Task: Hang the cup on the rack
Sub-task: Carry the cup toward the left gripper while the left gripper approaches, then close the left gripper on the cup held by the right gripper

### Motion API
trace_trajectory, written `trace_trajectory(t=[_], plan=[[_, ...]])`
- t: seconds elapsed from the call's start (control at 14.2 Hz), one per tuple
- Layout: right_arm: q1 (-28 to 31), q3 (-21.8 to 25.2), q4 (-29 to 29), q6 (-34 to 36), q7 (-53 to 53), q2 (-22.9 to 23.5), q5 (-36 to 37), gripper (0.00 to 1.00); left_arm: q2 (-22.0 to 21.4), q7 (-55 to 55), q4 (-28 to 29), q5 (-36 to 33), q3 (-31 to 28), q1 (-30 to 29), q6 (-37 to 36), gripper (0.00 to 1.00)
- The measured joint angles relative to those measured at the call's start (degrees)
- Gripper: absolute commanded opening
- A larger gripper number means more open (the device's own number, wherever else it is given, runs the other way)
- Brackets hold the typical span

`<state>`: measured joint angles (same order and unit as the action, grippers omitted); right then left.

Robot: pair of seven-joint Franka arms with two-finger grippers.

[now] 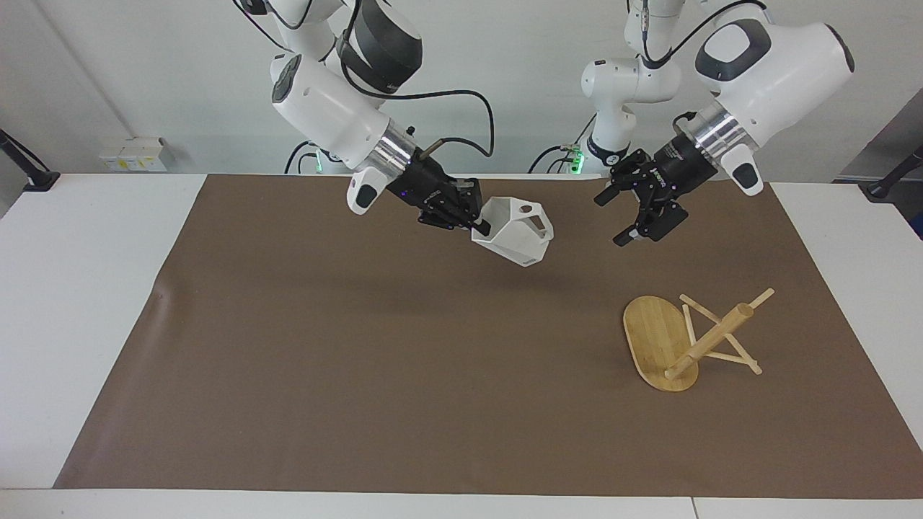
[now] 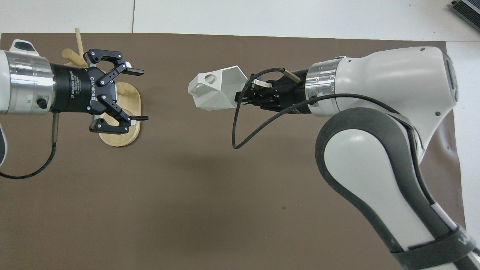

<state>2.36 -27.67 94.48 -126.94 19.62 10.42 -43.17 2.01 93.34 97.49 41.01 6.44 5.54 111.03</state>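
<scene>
Facing view: right gripper (image 1: 482,222) is gripping the cup (image 1: 513,231) by its wall, fingers clamped on it, and is holding it tilted in the air over the mat (image 1: 360,375), mid-table and toward the robots' edge. Cup's handle is pointing at the left arm's end. Left gripper (image 1: 633,216) is hanging with jaws spread wide and nothing in them, over the mat near the robots' edge, facing the cup with a gap between. Rack (image 1: 685,339) is standing on the mat at the left arm's end, oval base (image 1: 652,339) flat, post (image 1: 710,341) and pegs slanting. Pickup looks done; cup is nowhere near a peg. Likely left: passing the cup to the left gripper, then bringing the cup over and hooking the handle on a peg.
</scene>
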Motion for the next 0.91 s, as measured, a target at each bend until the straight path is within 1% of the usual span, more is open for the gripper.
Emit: trace_trajectory(t=[0.14, 0.28, 0.49, 0.7, 0.91], plan=[[0.0, -0.9, 0.2, -1.4, 0.0, 0.1, -2.5, 0.00, 3.2, 2.9, -2.2, 0.5, 1.1, 0.0, 0.0, 1.00], [0.0, -1.5, 0.2, -2.0, 0.0, 0.1, -3.5, 0.00, 5.2, 4.5, -3.5, 0.7, 1.8, 0.1, 0.0, 1.00], [0.0, -2.8, 0.2, -2.4, 0.0, 0.4, -4.3, 0.00, 5.9, 5.4, -4.1, 0.8, 2.8, 0.1, 0.0, 1.00], [0.1, -3.0, 0.2, -2.5, 0.0, 0.6, -4.6, 0.00, 5.9, 6.6, -4.2, 0.9, 3.8, 0.2, -0.5, 1.00], [0.1, -3.1, 0.3, -2.5, 0.0, 0.6, -4.7, 0.00, 5.9, 6.9, -4.2, 0.9, 4.5, 0.2, -3.1, 1.00]])
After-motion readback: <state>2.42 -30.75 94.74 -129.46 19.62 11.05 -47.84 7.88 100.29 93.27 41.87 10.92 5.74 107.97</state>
